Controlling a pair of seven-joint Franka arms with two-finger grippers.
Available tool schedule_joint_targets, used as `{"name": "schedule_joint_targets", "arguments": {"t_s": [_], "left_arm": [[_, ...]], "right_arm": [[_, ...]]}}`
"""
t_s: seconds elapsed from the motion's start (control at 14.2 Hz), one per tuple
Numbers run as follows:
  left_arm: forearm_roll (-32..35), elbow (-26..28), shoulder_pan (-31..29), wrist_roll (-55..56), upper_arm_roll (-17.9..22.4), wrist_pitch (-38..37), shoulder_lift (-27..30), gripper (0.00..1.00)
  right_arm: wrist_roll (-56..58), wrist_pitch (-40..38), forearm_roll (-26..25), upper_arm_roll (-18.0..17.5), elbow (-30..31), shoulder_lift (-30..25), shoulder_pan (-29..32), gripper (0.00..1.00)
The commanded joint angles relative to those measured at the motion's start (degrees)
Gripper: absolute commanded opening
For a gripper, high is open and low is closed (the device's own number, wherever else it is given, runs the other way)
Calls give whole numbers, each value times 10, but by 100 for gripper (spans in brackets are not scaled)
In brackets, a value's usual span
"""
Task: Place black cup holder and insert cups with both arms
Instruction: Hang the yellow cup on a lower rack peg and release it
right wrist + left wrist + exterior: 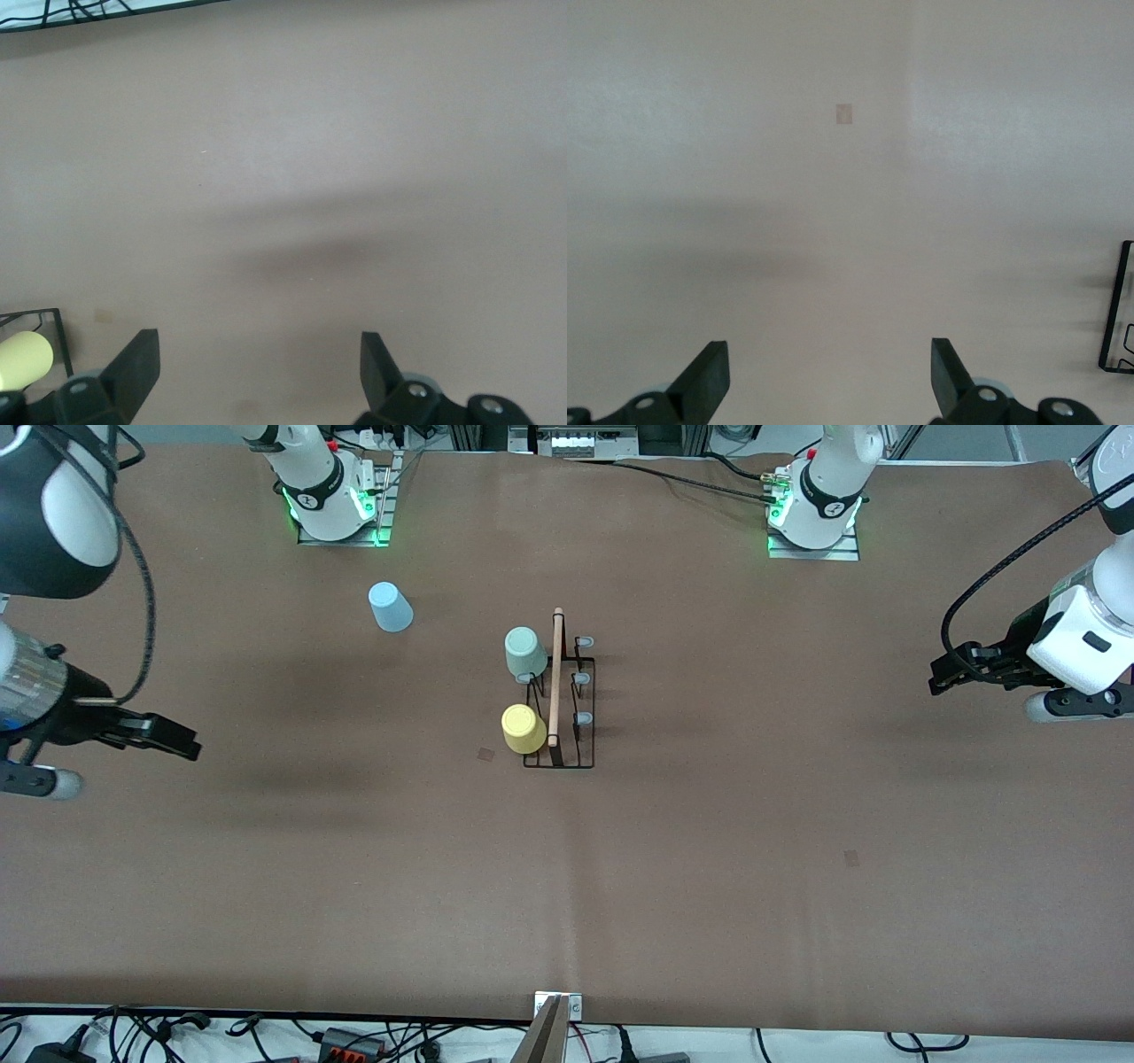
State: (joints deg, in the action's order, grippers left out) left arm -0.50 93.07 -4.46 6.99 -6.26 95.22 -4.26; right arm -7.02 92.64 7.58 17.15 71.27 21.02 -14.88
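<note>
Standing mid-frame: thin black wire cup holder [560, 713] carrying inverted grey-green [525, 653] and yellow plastic cups [524, 729], light blue plastic cup [390, 607] waiting upper left; hovering wide open, empty, right gripper [182, 742] and left gripper [941, 676]; needing centred, upright grasping of blue cup.

Table [709, 850]: rack [567, 691], blue cup [390, 607]

Front view: high, facing the robots' bases, whole table [709, 850]. Wrist views: each looks down past its own fingers at bare tabletop; all three share the black cup holder [560, 713] [1118, 310] [35, 320].
</note>
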Motion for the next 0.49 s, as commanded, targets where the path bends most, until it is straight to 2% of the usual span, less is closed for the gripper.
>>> {"name": "schedule_joint_targets", "arguments": {"t_s": [0.0, 0.14, 0.21, 0.28, 0.42], "left_arm": [[-15, 4, -7, -13, -3, -7, 9, 100], [-15, 4, -8, -13, -2, -7, 9, 100], [-15, 4, -8, -13, -2, -7, 8, 100], [-15, 4, -7, -13, -2, -7, 9, 100], [-15, 4, -6, -14, -2, -7, 9, 100]], "right_arm": [[58, -4, -4, -56, 22, -30, 75, 100], [66, -4, -19, -87, 30, -45, 109, 100], [67, -2, -38, -121, 36, -55, 134, 100], [66, 2, -55, -141, 47, -63, 150, 100], [67, 5, -61, -141, 67, -77, 150, 100]]}}
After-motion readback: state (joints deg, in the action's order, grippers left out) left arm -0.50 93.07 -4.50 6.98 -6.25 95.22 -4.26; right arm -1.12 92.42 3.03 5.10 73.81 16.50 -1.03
